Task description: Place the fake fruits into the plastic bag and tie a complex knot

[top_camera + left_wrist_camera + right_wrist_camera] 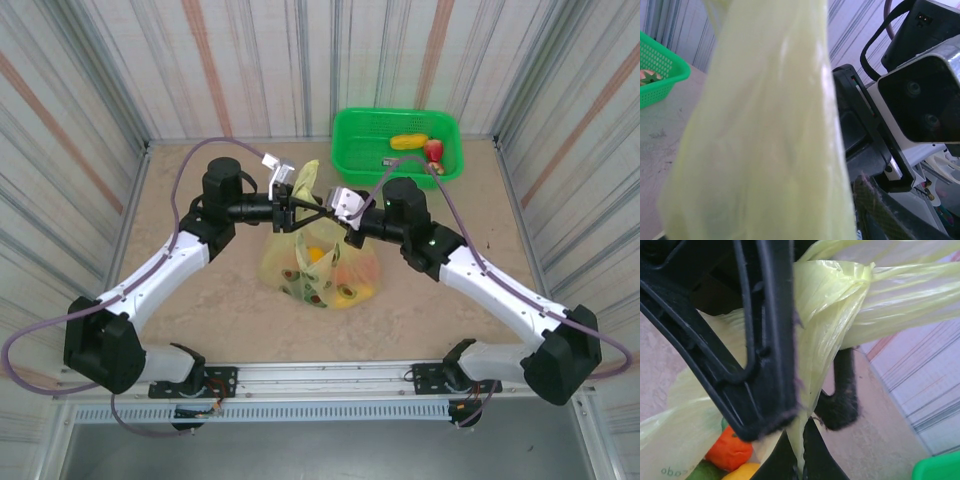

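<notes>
The plastic bag's (322,278) handle strip (812,360), running twelve-to-six, is clamped by the right fingers (821,467); the left fingers (767,340) are spread around it.

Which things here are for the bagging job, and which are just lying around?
For the job: plastic bag, fake fruits inside it, banana and red fruit not yet bagged.
Just lying about: green basket holding those two.

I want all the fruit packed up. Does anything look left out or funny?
Yes. A yellow fruit and a red fruit lie in the green basket at the far right, while the plastic bag holding the others has its handles gathered up.
</notes>
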Controlling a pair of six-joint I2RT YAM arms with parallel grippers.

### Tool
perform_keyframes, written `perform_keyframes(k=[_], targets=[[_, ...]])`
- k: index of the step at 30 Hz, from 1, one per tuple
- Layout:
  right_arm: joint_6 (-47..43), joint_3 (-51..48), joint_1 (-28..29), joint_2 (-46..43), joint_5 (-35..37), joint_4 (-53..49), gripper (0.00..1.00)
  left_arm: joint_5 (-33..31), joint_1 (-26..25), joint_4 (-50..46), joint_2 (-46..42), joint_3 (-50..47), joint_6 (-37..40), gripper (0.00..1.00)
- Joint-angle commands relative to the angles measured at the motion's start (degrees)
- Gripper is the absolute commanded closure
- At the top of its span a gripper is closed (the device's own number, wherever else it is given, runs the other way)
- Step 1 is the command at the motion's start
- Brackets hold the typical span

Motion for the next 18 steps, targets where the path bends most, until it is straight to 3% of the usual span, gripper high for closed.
perform_keyframes(k=[1, 7, 9, 11, 14, 18], targets=[[-3.5, 2.4, 1.6, 1.4, 1.6, -1.1, 1.0, 0.2, -0.2, 0.7, -1.6, -0.6, 0.6, 0.48], [-3.9, 2.1, 1.5, 1.6, 2.1, -0.7, 1.0, 1.6, 0.1, 0.6, -0.8, -0.2, 0.7, 0.83], [-3.7, 1.8, 1.1, 1.4, 1.9, -0.5, 1.0, 2.2, 0.0, 0.9, -0.7, -0.3, 0.7, 0.9], [-3.4, 1.9, 0.5, 1.0, 1.6, -0.5, 1.0, 2.6, 0.0, 1.0, -0.7, -0.3, 0.7, 0.9], [-3.0, 1.8, -0.1, 0.6, 1.1, -0.5, 1.0, 2.5, 0.1, 0.4, -0.7, -0.1, 0.9, 0.67], [-2.8, 1.4, -0.6, 0.2, 0.8, -0.3, 1.0, 2.9, 0.1, 0.1, -0.8, 0.0, 1.2, 0.59]])
